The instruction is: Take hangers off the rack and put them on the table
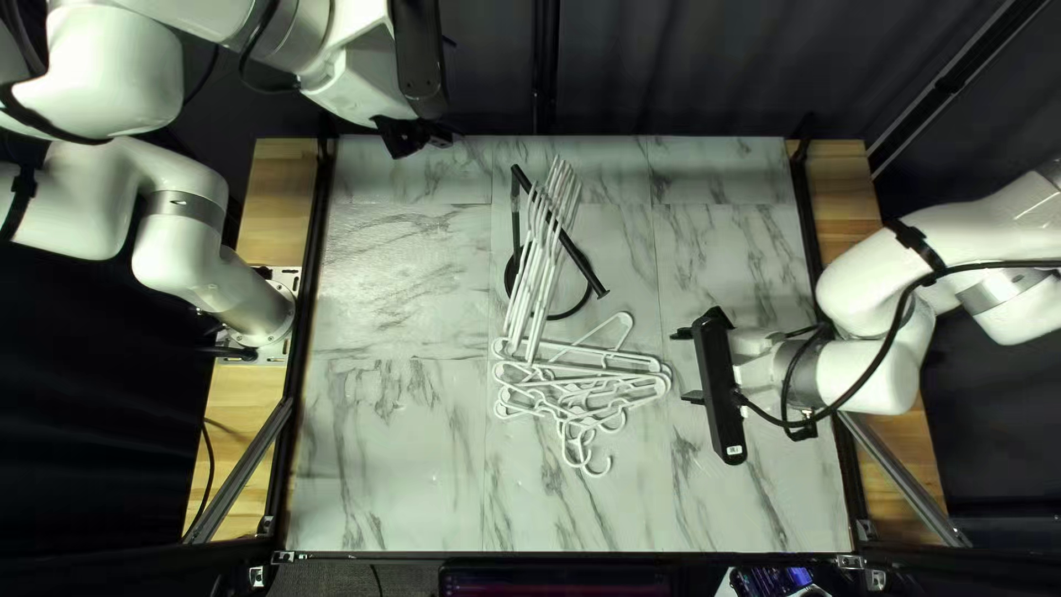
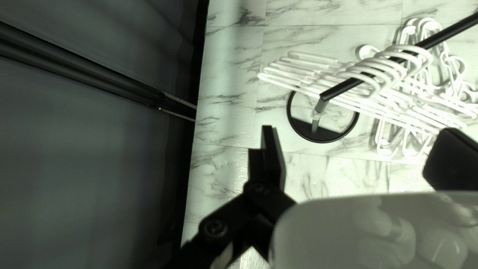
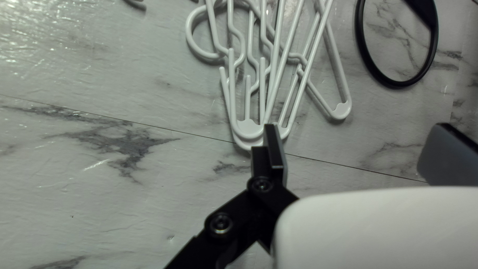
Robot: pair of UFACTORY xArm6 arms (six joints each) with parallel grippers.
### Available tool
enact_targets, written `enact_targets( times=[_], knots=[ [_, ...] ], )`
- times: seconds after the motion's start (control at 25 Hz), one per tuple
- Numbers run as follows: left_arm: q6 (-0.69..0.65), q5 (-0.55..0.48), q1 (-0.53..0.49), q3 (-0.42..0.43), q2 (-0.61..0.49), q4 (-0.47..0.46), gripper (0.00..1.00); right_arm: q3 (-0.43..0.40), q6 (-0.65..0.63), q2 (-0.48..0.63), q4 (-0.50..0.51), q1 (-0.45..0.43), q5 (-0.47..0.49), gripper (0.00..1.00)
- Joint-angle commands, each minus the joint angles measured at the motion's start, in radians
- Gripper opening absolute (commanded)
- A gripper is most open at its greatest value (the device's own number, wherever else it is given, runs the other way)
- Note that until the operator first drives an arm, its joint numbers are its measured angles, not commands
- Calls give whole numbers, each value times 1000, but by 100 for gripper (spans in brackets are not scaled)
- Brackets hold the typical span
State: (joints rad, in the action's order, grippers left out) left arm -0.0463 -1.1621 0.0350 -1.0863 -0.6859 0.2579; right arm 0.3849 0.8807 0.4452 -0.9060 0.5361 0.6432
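Your left gripper open near table's far edge; your right gripper open beside piled hangers. Rack holds hanging hangers.

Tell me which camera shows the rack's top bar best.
The left wrist view: the black top bar runs through the hooks of hanging white hangers, and its near end is visible. The top left view shows the bar from above, partly covered by hangers; the right wrist view shows the rack's round base, without the bar.
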Motion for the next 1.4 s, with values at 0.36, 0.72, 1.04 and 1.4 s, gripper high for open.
enact_targets(
  times=[0.36, 0.72, 1.04, 1.4],
  knots=[
    [0, 0, 0, 0, 0, 0, 100, 206, -812, 449, 607, -163, 520, 100],
    [0, 0, 0, 0, 0, 0, 100, 211, -853, 547, 665, -204, 591, 100],
    [0, 0, 0, 0, 0, 0, 100, 427, -985, 558, 732, -298, 805, 100],
    [0, 0, 0, 0, 0, 0, 100, 569, -903, 520, 764, -440, 934, 100]
  ],
)
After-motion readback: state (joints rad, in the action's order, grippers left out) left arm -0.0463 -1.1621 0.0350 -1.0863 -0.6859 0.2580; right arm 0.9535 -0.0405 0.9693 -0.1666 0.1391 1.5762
